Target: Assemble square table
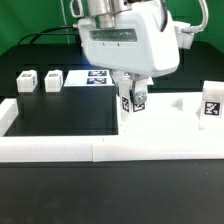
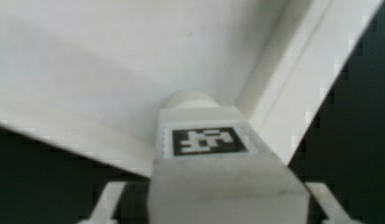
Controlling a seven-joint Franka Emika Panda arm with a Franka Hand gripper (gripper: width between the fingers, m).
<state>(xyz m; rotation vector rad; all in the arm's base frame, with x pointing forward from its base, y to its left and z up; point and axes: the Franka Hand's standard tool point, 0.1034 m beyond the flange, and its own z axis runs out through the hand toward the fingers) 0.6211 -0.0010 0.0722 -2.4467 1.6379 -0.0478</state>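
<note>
My gripper (image 1: 133, 93) is shut on a white leg post (image 1: 134, 99) with a black-white tag and holds it upright over the near left corner of the white square tabletop (image 1: 170, 122). In the wrist view the post (image 2: 207, 150) fills the space between my fingers (image 2: 114, 200), its tip over the tabletop (image 2: 100, 80). I cannot tell whether the tip touches a corner hole. A second leg post (image 1: 210, 103) stands at the tabletop's right side. Two more leg posts (image 1: 26, 80) (image 1: 52, 79) lie at the back on the exterior view's left.
The low white border wall (image 1: 60, 150) runs along the front and the left side of the black mat. The marker board (image 1: 98, 76) lies flat at the back behind my gripper. A raised white rim (image 2: 287, 70) runs beside the tabletop in the wrist view.
</note>
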